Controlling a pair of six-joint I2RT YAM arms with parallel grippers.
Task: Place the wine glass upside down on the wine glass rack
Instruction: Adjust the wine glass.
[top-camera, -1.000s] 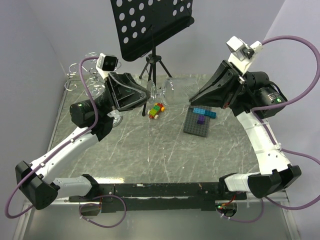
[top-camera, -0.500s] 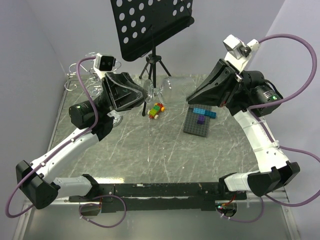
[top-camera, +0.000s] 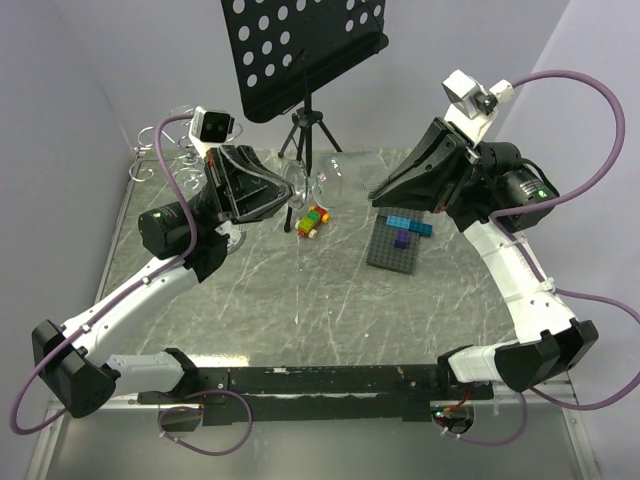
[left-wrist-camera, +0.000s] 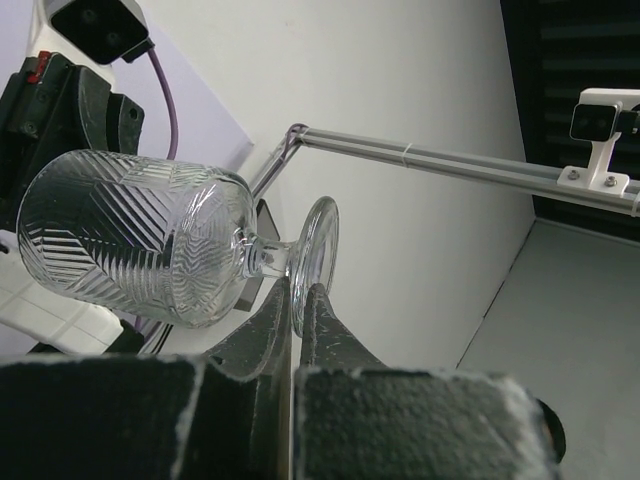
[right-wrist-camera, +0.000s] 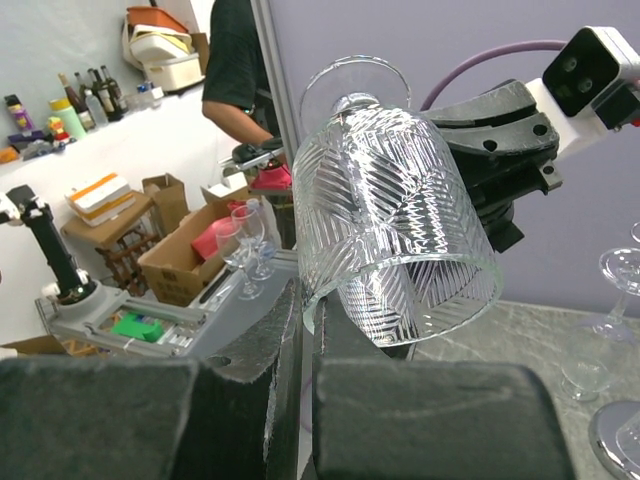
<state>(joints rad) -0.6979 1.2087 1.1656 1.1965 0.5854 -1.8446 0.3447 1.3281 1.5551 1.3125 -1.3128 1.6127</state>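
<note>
A clear cut-pattern wine glass (top-camera: 338, 178) hangs on its side above the back of the table, between my two grippers. My right gripper (top-camera: 378, 198) is shut on the rim of the bowl (right-wrist-camera: 400, 220); its fingertips (right-wrist-camera: 290, 300) pinch the rim's edge. My left gripper (top-camera: 291, 190) is shut on the edge of the glass's round foot (left-wrist-camera: 318, 245), with the bowl (left-wrist-camera: 140, 240) pointing away to the right. The wine glass rack (top-camera: 147, 135), chrome wire with curled hooks, stands at the back left behind my left arm; other glasses (right-wrist-camera: 620, 275) hang on it.
A black perforated music stand (top-camera: 300, 50) on a tripod (top-camera: 310, 130) rises at the back centre. A small multicoloured brick toy (top-camera: 313, 222) lies below the glass. To its right, a grey baseplate (top-camera: 392, 252) carries blue and purple bricks.
My left gripper has closed on the foot of the glass. The glass and both grippers have shifted slightly toward the left.
</note>
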